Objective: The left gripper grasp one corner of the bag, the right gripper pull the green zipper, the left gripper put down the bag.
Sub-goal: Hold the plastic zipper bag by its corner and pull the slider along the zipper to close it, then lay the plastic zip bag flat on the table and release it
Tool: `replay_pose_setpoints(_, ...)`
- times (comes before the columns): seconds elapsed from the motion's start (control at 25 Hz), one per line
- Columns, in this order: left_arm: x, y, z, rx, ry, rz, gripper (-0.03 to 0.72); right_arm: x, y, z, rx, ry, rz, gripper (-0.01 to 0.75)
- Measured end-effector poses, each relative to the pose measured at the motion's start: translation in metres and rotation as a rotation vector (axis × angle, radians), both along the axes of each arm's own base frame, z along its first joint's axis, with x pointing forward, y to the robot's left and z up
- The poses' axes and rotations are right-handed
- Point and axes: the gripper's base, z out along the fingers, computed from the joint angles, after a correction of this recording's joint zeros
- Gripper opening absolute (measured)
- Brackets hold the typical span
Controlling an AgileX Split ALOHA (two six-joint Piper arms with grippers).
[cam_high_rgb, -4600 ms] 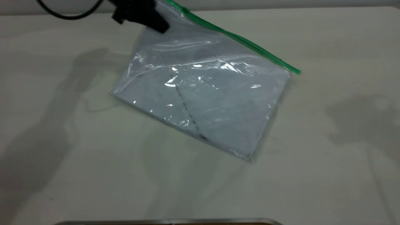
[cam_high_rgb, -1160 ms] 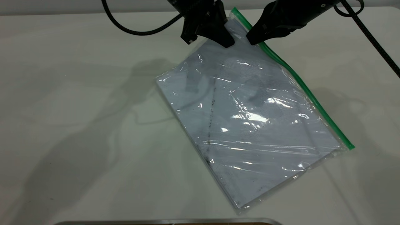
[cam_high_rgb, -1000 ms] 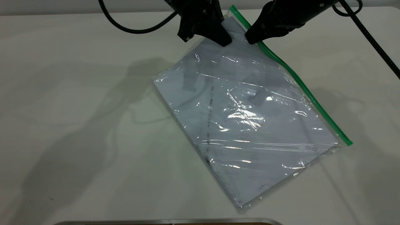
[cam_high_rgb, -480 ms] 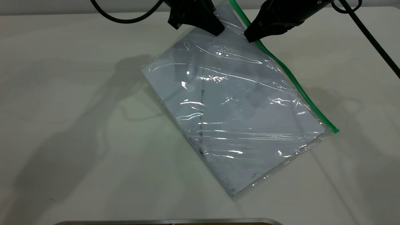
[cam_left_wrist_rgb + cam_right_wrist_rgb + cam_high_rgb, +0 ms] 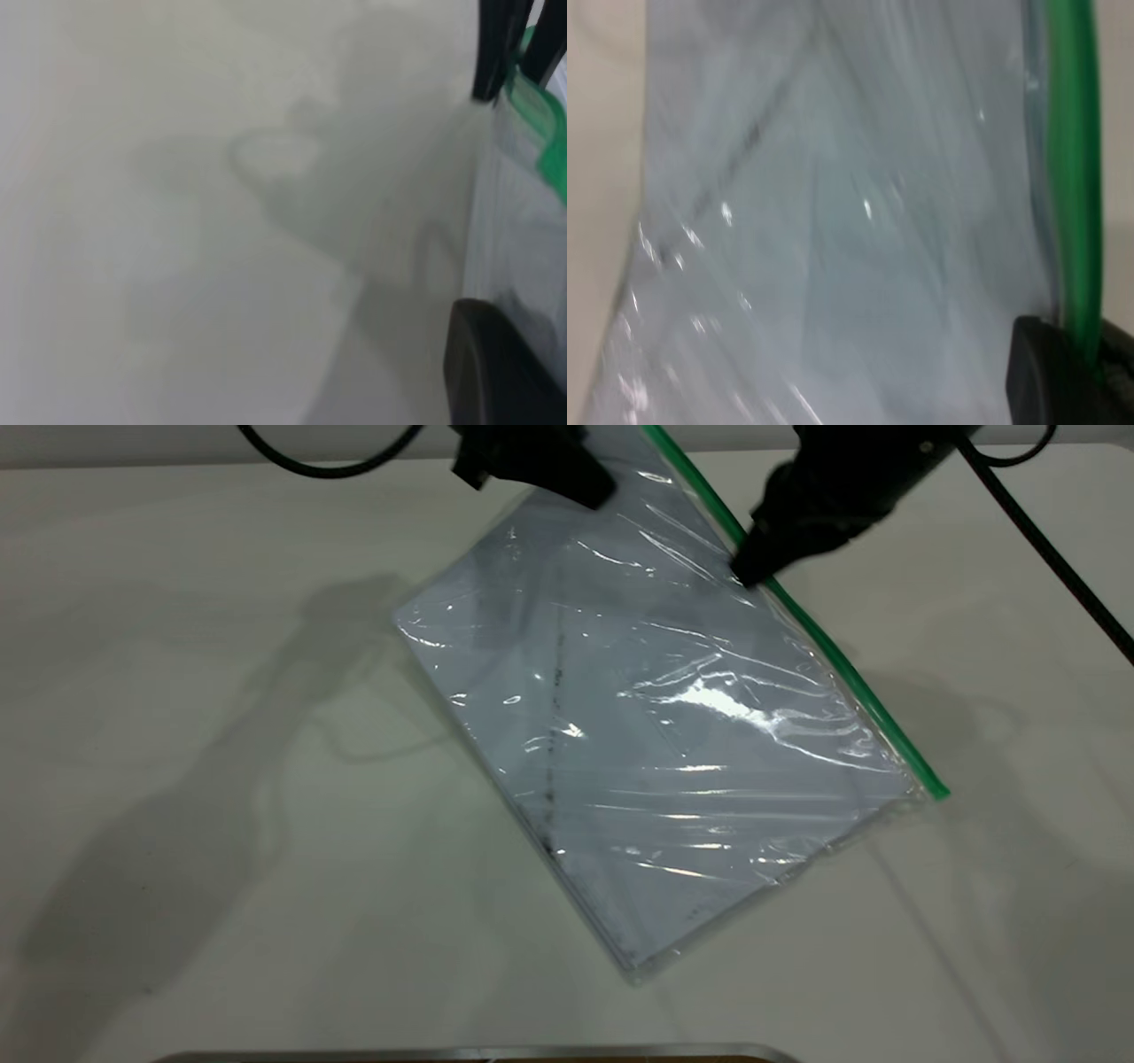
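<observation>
The bag [image 5: 656, 726] top corner (with the left tool [image 5: 595, 494] base) runs off frame.

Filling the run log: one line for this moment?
left gripper: shut on bag corner, lifted | right gripper: on green zipper, upper part | bag: low corner on table

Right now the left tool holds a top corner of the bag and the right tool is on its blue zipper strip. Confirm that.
Not quite. The zipper strip is green, not blue, as the exterior view shows. The left tool holds the bag by a top corner; the right tool is on the strip.
</observation>
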Motion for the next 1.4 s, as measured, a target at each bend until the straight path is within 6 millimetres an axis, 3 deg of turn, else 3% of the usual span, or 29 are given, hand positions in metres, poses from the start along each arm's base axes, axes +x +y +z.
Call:
replay_pose_setpoints(0.16, 0.015, 0.034, 0.002, 0.023, -0.028, 0.085, 0.051, -0.011, -0.009, -0.007, -0.057, 0.1, 0.042, 0.038)
replay_pose_setpoints(0.28, 0.02, 0.047, 0.002, 0.034, -0.035, 0.111, 0.051, -0.017, -0.009, -0.008, -0.069, 0.165, 0.053, 0.038)
replay_pose_setpoints(0.72, 0.017, 0.053, -0.002, 0.108, -0.01, 0.088, 0.051, -0.04, -0.013, -0.008, -0.102, 0.429, 0.086, 0.038)
replay_pose_setpoints(1.08, 0.014, 0.053, -0.002, 0.11, 0.021, 0.073, 0.051, -0.04, -0.015, -0.008, -0.12, 0.447, 0.053, 0.054)
replay_pose_setpoints(1.28, 0.014, 0.054, -0.004, 0.149, 0.039, 0.093, 0.103, -0.038, -0.018, -0.01, -0.152, 0.415, 0.041, 0.174)
replay_pose_setpoints(1.4, 0.017, 0.053, -0.004, 0.156, 0.039, 0.144, 0.235, -0.035, -0.018, -0.011, -0.156, 0.385, 0.028, 0.299)
